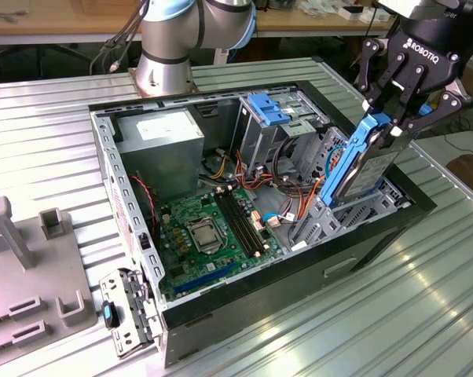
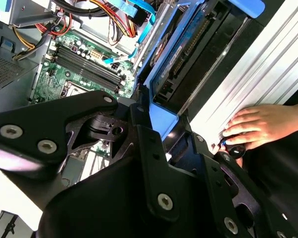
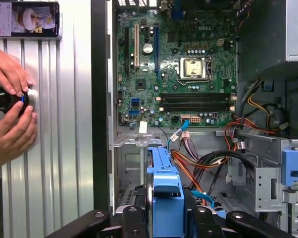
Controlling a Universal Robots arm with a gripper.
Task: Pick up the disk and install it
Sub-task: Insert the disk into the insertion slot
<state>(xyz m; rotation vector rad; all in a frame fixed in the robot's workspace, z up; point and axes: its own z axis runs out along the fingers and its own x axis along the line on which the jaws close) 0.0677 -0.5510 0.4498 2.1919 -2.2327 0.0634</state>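
Disk [image 1: 368, 169] clamped by top edge in closed tool [image 1: 390, 126], tilted, lower end at mouth of drive bay [image 1: 331, 210], exterior view's right. Likely best: square blue rail to bay guides, clear cables [image 1: 299, 206].

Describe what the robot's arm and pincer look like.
The arm is a thick silver-grey tube with pale blue joint caps, and grey cables hang beside its base. The pincer is black, built of jointed link bars with silver screws, and carries white lettering on its body.
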